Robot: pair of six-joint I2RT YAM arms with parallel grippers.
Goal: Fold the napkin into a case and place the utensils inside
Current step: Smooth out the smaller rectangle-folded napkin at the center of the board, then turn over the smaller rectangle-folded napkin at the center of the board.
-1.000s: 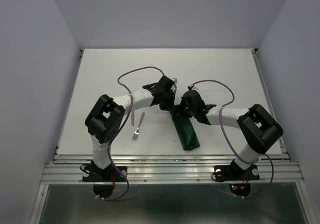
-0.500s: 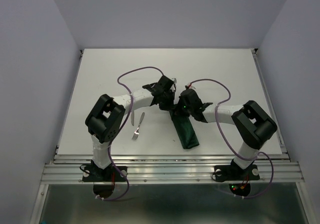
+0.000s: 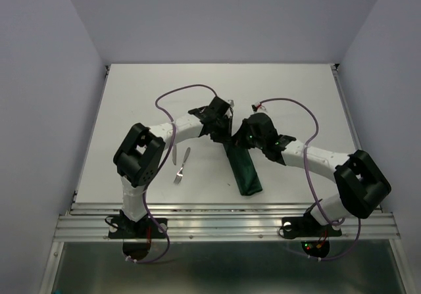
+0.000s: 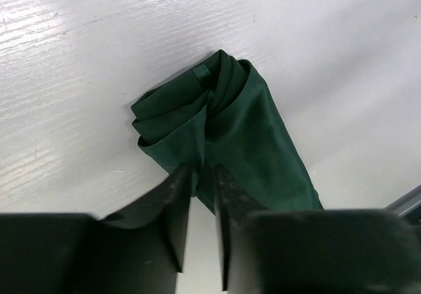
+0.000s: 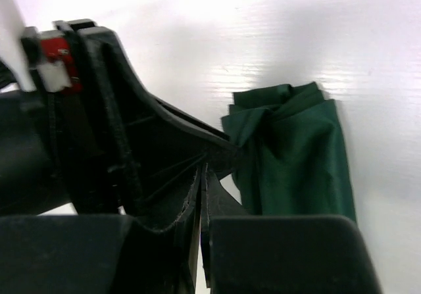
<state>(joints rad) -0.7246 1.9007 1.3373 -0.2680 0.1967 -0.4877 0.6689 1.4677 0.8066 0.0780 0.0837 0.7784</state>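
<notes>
**Two claws meet at the far end of the folded napkin while the cutlery waits on the left**

On the left of the white surface point(image 3: 131, 97) the knife point(image 3: 186, 154) and the fork point(image 3: 178, 173) lie side by side, slightly staggered. The fork is nearer the arm bases. Both are well apart from the cloth and nothing touches them. They are probably parked there until the pocket is ready to take them.

The left claw point(image 4: 204, 182) reaches across to the far end of the napkin point(image 3: 245, 172). Its jaws stand a narrow slit apart, with the tips on either side of a raised ridge of cloth. Bare surface shows through the gap behind the tips, so this looks like a loose straddle rather than a firm pinch. That end is likely the mouth where the cutlery would slide in, which would explain working there.

The napkin is dark green and folded into a long, narrow strip. It lies slanted near the middle of the surface, to the right of the cutlery, with its near end angled toward the right arm's base. The long body is flat and smooth. The far end is bunched: several layers curl over one another and a small tab of hem stands up at the top. The pocket looks formed but untidy at that end.

The right claw point(image 5: 202, 175) is closed, with nothing visible between its jaws. Its tips sit just beside the left claw's body and the bunched corner, perhaps to press or nudge the folds. Whether they touch the cloth cannot be told.
</notes>
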